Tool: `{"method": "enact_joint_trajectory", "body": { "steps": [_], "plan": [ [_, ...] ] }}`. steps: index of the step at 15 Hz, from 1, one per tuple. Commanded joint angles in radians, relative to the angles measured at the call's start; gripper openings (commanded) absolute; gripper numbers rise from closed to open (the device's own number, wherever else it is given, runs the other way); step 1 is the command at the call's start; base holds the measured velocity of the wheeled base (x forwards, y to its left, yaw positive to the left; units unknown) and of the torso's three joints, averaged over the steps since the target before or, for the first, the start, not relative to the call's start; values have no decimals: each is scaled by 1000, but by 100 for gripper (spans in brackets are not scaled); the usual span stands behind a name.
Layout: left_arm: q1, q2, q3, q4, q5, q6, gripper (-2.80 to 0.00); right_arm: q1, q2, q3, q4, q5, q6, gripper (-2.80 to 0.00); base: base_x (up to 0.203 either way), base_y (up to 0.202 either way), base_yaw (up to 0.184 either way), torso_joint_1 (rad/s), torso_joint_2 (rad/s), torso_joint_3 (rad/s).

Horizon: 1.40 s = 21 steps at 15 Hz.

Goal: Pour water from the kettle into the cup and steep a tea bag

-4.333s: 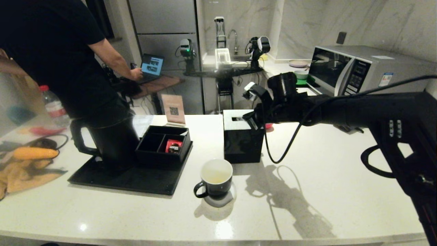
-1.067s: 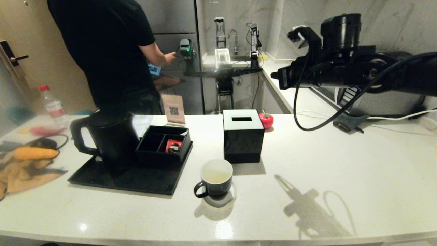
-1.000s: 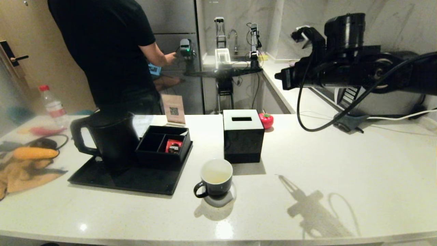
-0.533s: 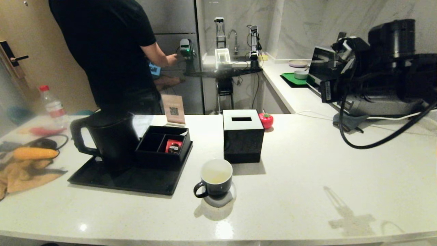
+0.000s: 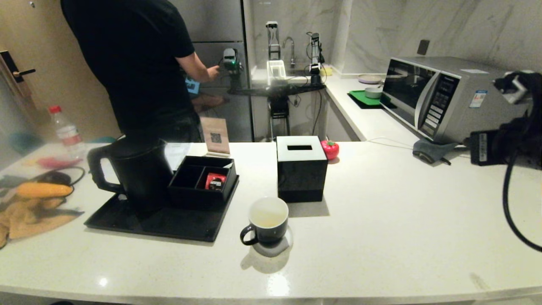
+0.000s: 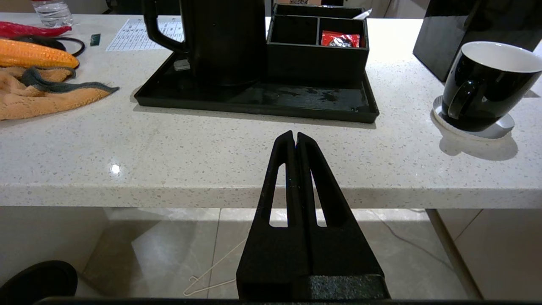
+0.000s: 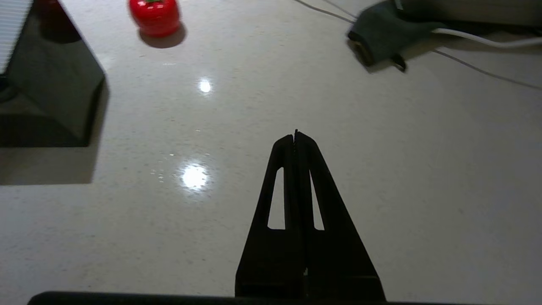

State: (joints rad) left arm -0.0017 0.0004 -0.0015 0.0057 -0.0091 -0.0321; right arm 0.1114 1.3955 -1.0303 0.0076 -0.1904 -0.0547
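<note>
Wide bare counter (image 5: 381,220) to the right of the cup (image 5: 268,220) and along the front edge. Behind the cup, close by, a black tissue box (image 5: 301,167) blocking a straight reach from the rear; red tomato-shaped thing (image 5: 330,149) just beside its far corner. Left of the cup, a black tray (image 5: 161,222) with the kettle (image 5: 135,171) hard against a divided black box (image 5: 203,178). Narrow gap only between tray and cup. Orange cloth (image 5: 29,216) and corn cob (image 5: 42,189) crowding the far left. Grey cloth (image 5: 432,149) and cable by the microwave (image 5: 440,95) at the back right.
</note>
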Motion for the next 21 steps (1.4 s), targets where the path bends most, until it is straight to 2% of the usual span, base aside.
{"method": "enact_joint_trajectory", "body": {
  "steps": [1,5,10,18,20,21],
  "plan": [
    [0,0,0,0,0,0,-280,-77,-163,146,-73,-1,4,-280,0,0,0,0,0,0],
    [0,0,0,0,0,-2,-280,-148,-349,356,-253,-2,6,-280,0,0,0,0,0,0],
    [0,0,0,0,0,-2,-280,-172,-667,601,-322,-3,8,-280,0,0,0,0,0,0],
    [0,0,0,0,0,0,-280,-169,-1053,1002,-326,55,5,-280,0,0,0,0,0,0],
    [0,0,0,0,0,0,-280,-117,-1152,1023,-251,56,7,-280,0,0,0,0,0,0],
    [0,0,0,0,0,0,-280,-97,-1185,1028,-172,58,6,-280,0,0,0,0,0,0]
  ]
}}
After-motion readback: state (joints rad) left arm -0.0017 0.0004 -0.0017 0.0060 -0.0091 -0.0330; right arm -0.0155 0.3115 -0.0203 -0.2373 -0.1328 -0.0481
